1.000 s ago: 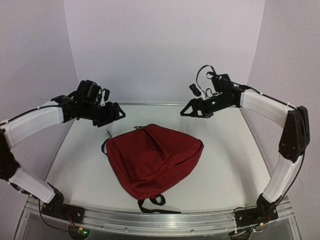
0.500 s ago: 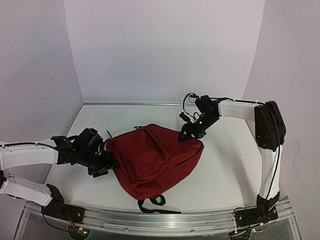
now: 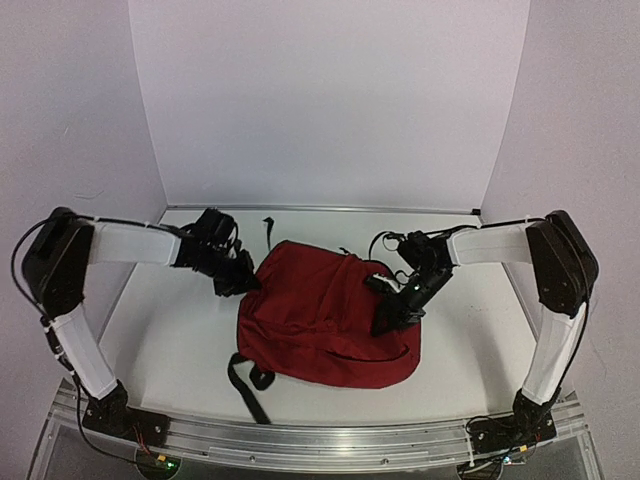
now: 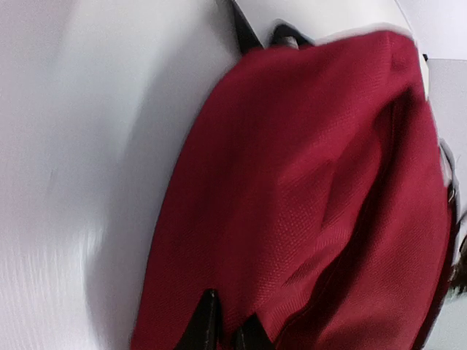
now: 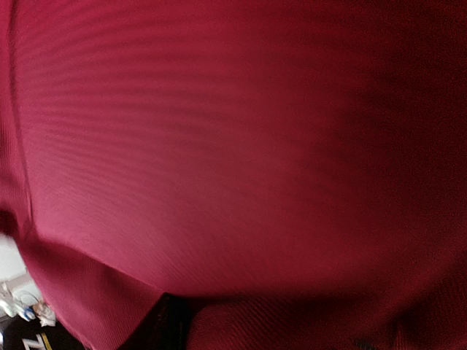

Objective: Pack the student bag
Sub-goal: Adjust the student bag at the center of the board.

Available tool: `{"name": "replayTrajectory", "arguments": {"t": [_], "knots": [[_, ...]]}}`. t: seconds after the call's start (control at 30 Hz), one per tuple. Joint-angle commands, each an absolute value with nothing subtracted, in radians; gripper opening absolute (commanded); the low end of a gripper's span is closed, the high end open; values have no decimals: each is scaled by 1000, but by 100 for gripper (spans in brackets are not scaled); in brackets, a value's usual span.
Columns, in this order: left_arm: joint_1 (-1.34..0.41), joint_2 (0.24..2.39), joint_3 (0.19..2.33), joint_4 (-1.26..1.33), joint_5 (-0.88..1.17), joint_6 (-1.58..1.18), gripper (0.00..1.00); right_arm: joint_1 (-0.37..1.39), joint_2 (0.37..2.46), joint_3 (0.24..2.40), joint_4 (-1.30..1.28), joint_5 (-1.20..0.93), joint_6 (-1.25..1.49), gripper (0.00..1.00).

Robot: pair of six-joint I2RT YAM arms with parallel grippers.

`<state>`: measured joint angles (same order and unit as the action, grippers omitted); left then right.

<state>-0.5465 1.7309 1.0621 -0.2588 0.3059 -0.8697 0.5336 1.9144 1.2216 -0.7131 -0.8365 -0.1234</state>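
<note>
The student bag (image 3: 320, 315), dark red with black straps (image 3: 248, 385), lies flat in the middle of the white table. My left gripper (image 3: 248, 285) is at its back left edge. In the left wrist view its black fingertips (image 4: 208, 321) stand almost together, and the left gripper (image 4: 228, 327) is pinched on a thin fold of the red bag (image 4: 314, 182). My right gripper (image 3: 385, 318) presses down on the bag's right half. The right wrist view is filled with red fabric (image 5: 233, 146); one dark finger (image 5: 169, 324) shows with a fabric fold bulging beside it, the other is covered.
A thin black strap end (image 3: 268, 228) lies on the table behind the bag. White walls close in the table at back and sides. The metal rail (image 3: 320, 440) with both arm bases runs along the near edge.
The bag has turned and shifted right, so its straps went from the front centre to the front left. My left gripper moved to the bag's back left and closed; my right gripper came down onto the bag.
</note>
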Motion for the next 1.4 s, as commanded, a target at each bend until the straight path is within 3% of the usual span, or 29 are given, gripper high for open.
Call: {"name": "replayTrajectory", "arguments": {"t": [0.0, 0.07, 0.17, 0.3, 0.53, 0.9, 1.07, 1.37], "knots": [[-462, 1995, 1551, -354, 357, -623, 17, 721, 1827, 1218, -720, -880, -199, 49], [-438, 2054, 1700, -437, 337, -579, 34, 764, 1798, 1237, -721, -902, -201, 59], [-421, 1998, 1727, -476, 299, -541, 52, 754, 1745, 1294, -749, -895, -188, 73], [-421, 1808, 1545, -465, 254, -537, 63, 616, 1690, 1348, -762, -899, -175, 81], [-475, 1521, 1096, -348, 307, -663, 65, 480, 1783, 1393, -761, -652, -140, 75], [-629, 1454, 768, -174, 361, -842, 66, 476, 1880, 1283, -763, -682, -73, 73], [-632, 1556, 782, -116, 351, -829, 64, 472, 1881, 1263, -768, -642, -70, 72], [-630, 1683, 888, -99, 350, -798, 65, 439, 1788, 1200, -757, -628, -86, 88]]}}
